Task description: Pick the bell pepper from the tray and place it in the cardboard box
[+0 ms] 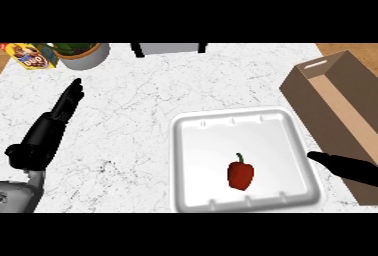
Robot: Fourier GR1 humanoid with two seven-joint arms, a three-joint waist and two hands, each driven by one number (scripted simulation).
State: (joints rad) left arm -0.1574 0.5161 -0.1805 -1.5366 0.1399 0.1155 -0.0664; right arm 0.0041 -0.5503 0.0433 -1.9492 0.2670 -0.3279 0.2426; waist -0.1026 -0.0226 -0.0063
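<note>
Right hand (347,167), fingers straight, is hovering at the tray's (193,125) three o'clock, poised toward the pepper (241,175); box (341,115) is waiting at two o'clock; left hand (63,107) is resting open

Left hand (55,117) at the view's left, fingers straight, pointing up and away, grey forearm at lower-left corner. Right hand (347,167) enters from right edge, fingers extended leftward.

A red bell pepper (241,175) with a dark green stem lies in a white tray (193,165). The tabletop (140,105) is white marble with grey veins. The cardboard box (336,107) is brown.
</note>
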